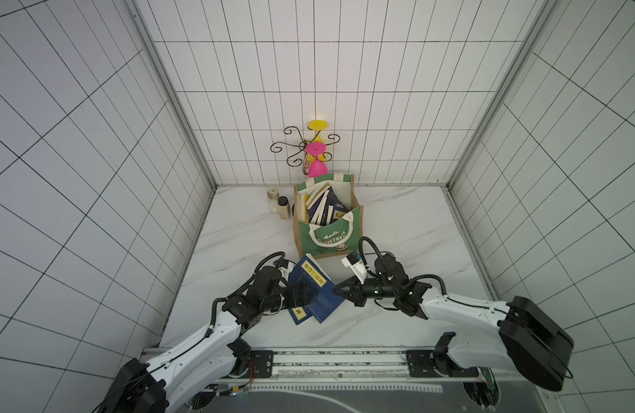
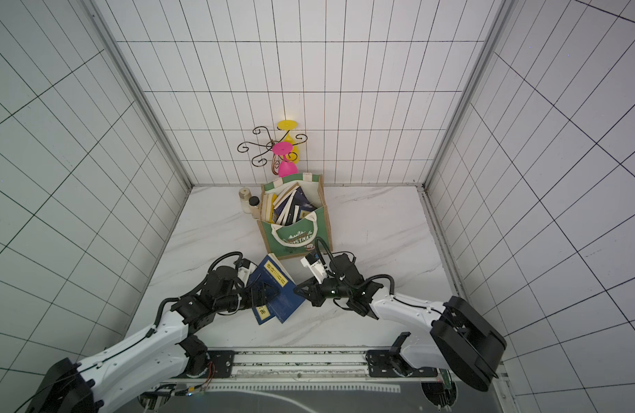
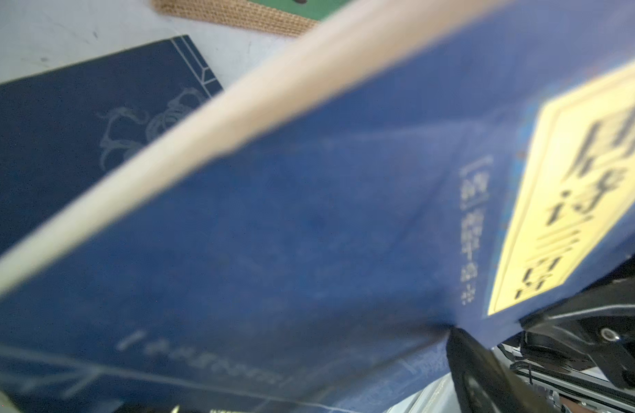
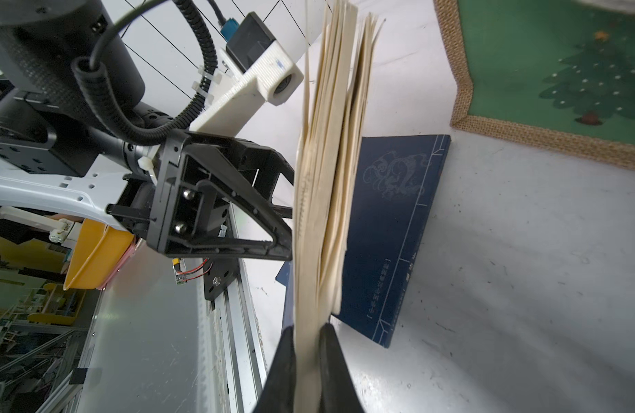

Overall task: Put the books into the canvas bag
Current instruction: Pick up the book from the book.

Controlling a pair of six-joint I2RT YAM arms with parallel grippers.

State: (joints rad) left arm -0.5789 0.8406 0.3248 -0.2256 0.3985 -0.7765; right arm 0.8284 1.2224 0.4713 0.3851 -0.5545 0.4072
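Observation:
The canvas bag (image 1: 326, 237) (image 2: 296, 237) stands upright at the back of the table, with several books (image 1: 323, 205) leaning inside it. In front of it a navy book with a yellow label (image 1: 314, 273) (image 2: 275, 275) (image 3: 309, 232) is tipped up on edge. My right gripper (image 1: 336, 289) (image 2: 296, 289) (image 4: 307, 357) is shut on its cream page edge. My left gripper (image 1: 309, 295) (image 2: 269, 295) (image 4: 291, 214) stands open against the book's cover. A second navy book (image 4: 391, 243) (image 3: 76, 136) lies flat on the table on the bag side. The bag's lower corner (image 4: 462, 89) (image 3: 237, 16) is close by.
Two small jars (image 1: 273, 200) (image 1: 284, 207) stand left of the bag. Behind it is a wire stand (image 1: 291, 148) with a pink goblet (image 1: 316, 157) and a yellow goblet (image 1: 318, 126). Tiled walls enclose three sides. A metal rail (image 1: 326, 357) runs along the front edge.

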